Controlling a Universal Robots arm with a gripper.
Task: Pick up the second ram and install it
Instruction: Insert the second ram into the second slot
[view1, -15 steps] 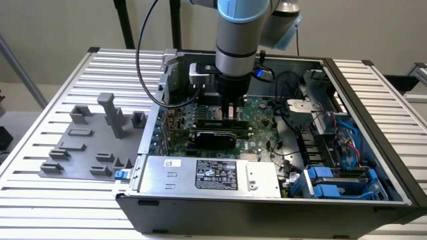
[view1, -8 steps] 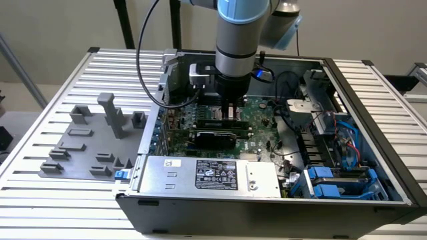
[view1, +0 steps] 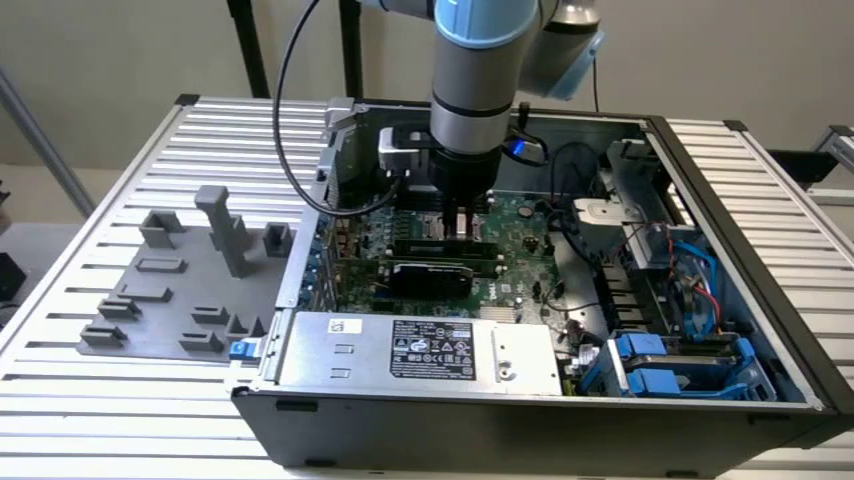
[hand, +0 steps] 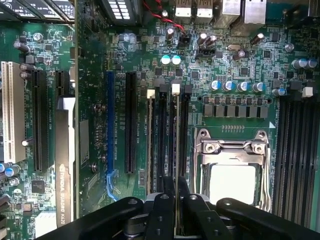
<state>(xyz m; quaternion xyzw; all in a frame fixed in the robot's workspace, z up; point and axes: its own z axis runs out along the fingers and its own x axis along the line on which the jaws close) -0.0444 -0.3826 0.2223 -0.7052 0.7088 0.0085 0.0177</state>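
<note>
Over the motherboard (hand: 240, 65), gripper (hand: 174, 200) clamps second ram (hand: 175, 135) edge-on, lengthwise along its slot.

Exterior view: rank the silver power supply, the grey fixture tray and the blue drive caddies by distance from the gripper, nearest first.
1. Silver power supply: at the case's front edge, just below the gripper in the picture.
2. Blue drive caddies: front corner, toward the exterior view's right.
3. Grey fixture tray: outside the case, toward the exterior view's left.
</note>
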